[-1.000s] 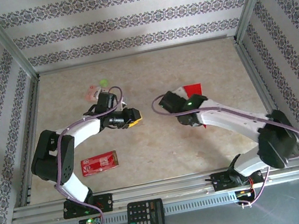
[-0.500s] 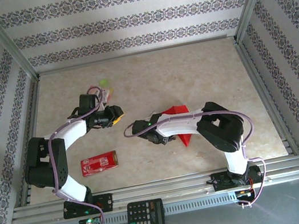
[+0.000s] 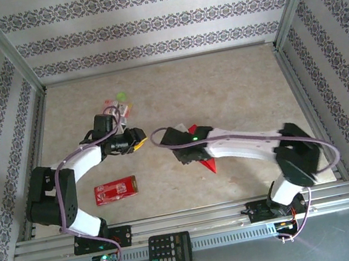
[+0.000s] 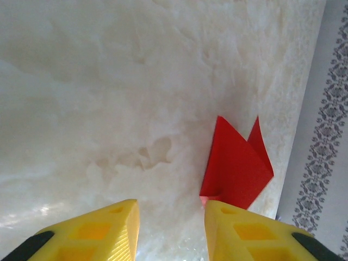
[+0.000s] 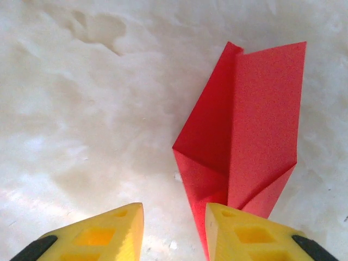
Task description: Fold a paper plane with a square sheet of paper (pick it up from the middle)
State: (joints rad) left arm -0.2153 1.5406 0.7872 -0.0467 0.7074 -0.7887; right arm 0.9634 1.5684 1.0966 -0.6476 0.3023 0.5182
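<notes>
Marbled beige tabletop; striped patterned walls; aluminium frame.

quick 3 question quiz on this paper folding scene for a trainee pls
1. True or false: the right gripper is clamped on the folded red paper.
2. Which thing lies on the tabletop beside the left arm? A: red printed packet. B: scissors. C: cup.
3. Name the device resting on the near rail between the two arm bases.

Key:
1. False. Its jaws stand apart and the paper lies on the table.
2. A.
3. The calculator.
</notes>
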